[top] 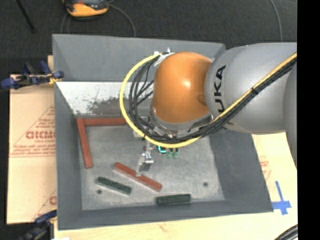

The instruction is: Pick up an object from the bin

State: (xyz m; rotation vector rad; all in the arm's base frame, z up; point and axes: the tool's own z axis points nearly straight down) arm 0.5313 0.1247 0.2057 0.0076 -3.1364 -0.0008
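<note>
My gripper (145, 165) hangs below the orange wrist cover in the middle of the bin, its metal fingertips just above the middle of a flat red-brown stick (137, 177) that lies slanted on the bin floor. A dark green bar (114, 185) lies just left of that stick. Another dark green bar (173, 199) rests by the front wall.
A long red-brown L-shaped strip (86, 139) runs along the back and left of the floor. The arm and its orange cover hide the right middle of the bin.
</note>
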